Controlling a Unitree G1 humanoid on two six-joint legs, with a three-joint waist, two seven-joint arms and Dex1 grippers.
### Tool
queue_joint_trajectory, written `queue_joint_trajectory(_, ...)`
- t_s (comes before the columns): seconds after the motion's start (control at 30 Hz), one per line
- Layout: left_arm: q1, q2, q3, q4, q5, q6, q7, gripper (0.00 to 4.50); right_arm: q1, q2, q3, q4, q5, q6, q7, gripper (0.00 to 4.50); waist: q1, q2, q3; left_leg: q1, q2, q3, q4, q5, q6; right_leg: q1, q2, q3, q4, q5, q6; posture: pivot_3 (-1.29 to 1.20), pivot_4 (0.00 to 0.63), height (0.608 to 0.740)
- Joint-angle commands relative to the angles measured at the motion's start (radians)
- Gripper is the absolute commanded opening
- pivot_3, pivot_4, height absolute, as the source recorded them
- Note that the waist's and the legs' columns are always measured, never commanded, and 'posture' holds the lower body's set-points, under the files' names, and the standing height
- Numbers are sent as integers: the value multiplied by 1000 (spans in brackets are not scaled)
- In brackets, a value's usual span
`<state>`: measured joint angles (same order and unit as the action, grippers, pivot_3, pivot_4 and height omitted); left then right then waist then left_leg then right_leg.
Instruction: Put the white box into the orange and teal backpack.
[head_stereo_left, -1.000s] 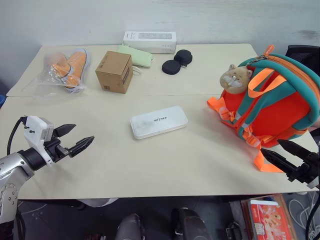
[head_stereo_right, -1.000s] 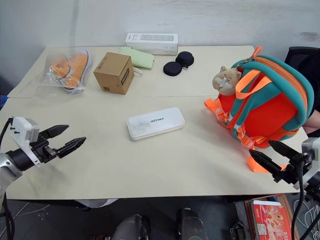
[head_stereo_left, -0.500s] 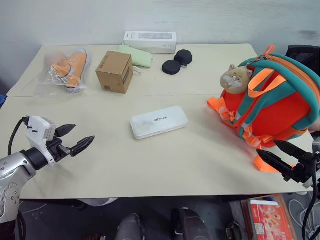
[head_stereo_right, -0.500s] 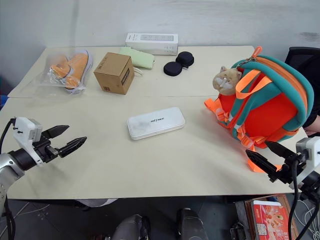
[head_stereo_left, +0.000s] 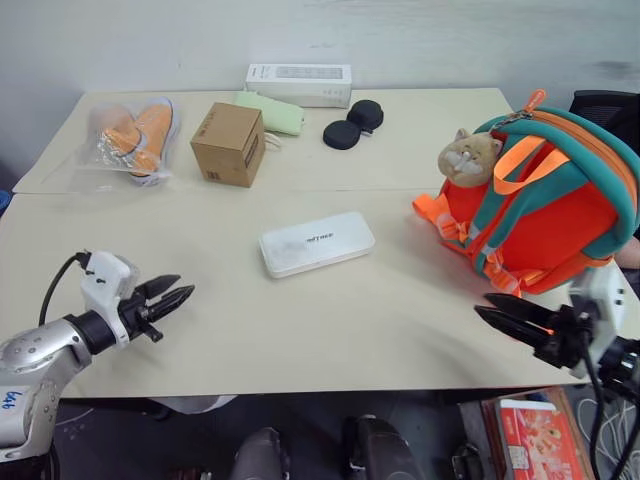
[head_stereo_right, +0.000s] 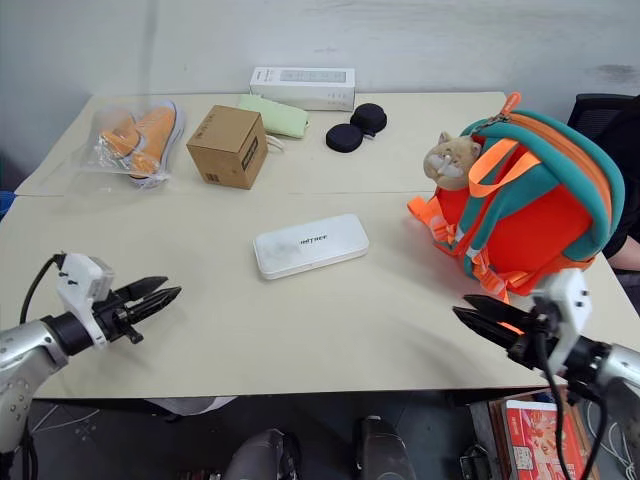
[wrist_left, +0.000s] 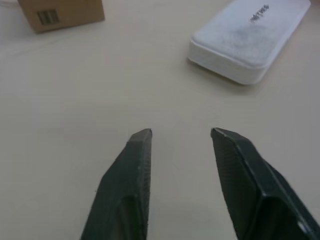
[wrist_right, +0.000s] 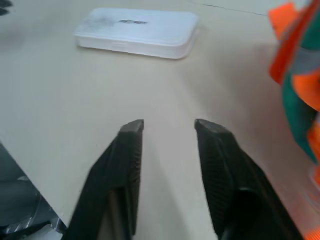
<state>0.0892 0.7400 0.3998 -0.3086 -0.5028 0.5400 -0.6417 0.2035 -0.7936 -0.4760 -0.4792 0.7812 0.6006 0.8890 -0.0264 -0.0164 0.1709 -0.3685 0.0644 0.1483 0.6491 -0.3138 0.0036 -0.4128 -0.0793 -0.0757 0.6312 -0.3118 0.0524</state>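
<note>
Left wrist view: left gripper (wrist_left: 180, 132) fingers parted by a narrow gap, empty. Right gripper (wrist_right: 167, 122) likewise. White box (head_stereo_left: 316, 242) lies flat mid-table (head_stereo_left: 300, 330), well apart from both; orange and teal backpack (head_stereo_left: 545, 200) stands near the right gripper. Box looks rigid, glossy, probably slick and light; grip across its short sides.

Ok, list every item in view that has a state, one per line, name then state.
white box: lying flat mid-table, lid shut, untouched.
orange and teal backpack: standing upright on the table; whether its zip is open cannot be told.
left gripper: fingers apart, empty, above the table.
right gripper: fingers apart, empty, near the backpack's base.
brown cardboard cube: closed, upright.
long white carton: closed, lying along the far edge.
orange shoes: sealed in a clear bag.
</note>
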Motion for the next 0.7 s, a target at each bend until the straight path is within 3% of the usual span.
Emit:
queue_joint_trajectory(0.03, -36, -14, -55, -26, 48, -31, 28, 524, -112, -20, 126, -28, -45, -5, -9, 218, 0, 0, 0, 0, 0, 0, 0, 0, 0, 0, 0, 0, 0, 0, 0, 0, 150, 740)
queue_joint_trajectory(0.1, -67, -27, -102, -15, 79, -37, 38, 15, -207, -7, 212, 12, -85, -8, -22, 0, 0, 0, 0, 0, 0, 0, 1, 0, 1, 0, 0, 0, 0, 1, 0, 0, 150, 740)
queue_joint_trajectory(0.33, -248, -92, -190, 46, 90, 60, 109, 15, -596, 110, 507, 293, -322, -37, -95, 0, -1, 0, 0, -2, 0, 0, 3, 5, -5, -1, 0, 0, 3, 1, -1, 0, 150, 740)
queue_joint_trajectory(0.47, -309, -122, -249, 76, 104, 83, 108, 15, -751, 176, 589, 507, -434, -111, -89, 0, -2, 0, 0, -3, -1, 2, 3, 6, -6, -3, 0, 0, 4, 1, -1, 0, 150, 740)
queue_joint_trajectory(0.7, -419, -192, -344, 181, 168, 83, 138, 15, -985, 309, 606, 896, -569, -206, -164, 0, -3, -1, 1, -4, 0, 3, 9, 7, -5, -4, 0, 0, 9, 1, -1, 0, 150, 740)
